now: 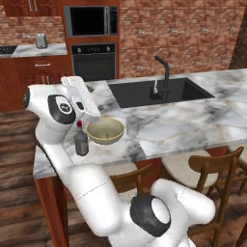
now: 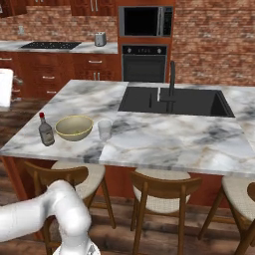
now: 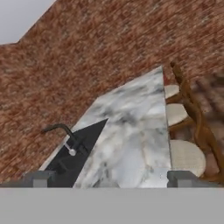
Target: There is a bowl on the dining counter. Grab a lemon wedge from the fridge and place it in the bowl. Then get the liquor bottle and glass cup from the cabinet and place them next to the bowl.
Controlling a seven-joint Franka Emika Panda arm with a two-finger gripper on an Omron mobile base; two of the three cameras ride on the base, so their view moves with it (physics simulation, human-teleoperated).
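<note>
The yellow-green bowl (image 1: 105, 131) (image 2: 74, 127) stands on the marble dining counter (image 1: 183, 123) near its left end. A small greenish bit, seemingly the lemon wedge (image 1: 107, 135), lies inside it. Just left of the bowl the liquor bottle (image 1: 81, 141) (image 2: 46, 130) with a red cap stands upright. The clear glass cup (image 1: 132, 126) (image 2: 104, 129) stands just right of the bowl. My gripper (image 3: 111, 178) is open and empty, its fingertips (image 3: 40, 178) far apart. The white hand (image 1: 83, 99) hovers above the bottle and bowl, looking along the counter toward the sink.
A black sink (image 1: 159, 91) (image 2: 174, 101) with a dark faucet (image 1: 165, 72) is set in the counter's far side. Wooden stools (image 1: 212, 169) (image 2: 162, 191) line the near edge. An oven and microwave (image 1: 91, 20) stand in the brick wall behind, a toaster (image 1: 41, 40) on the back counter.
</note>
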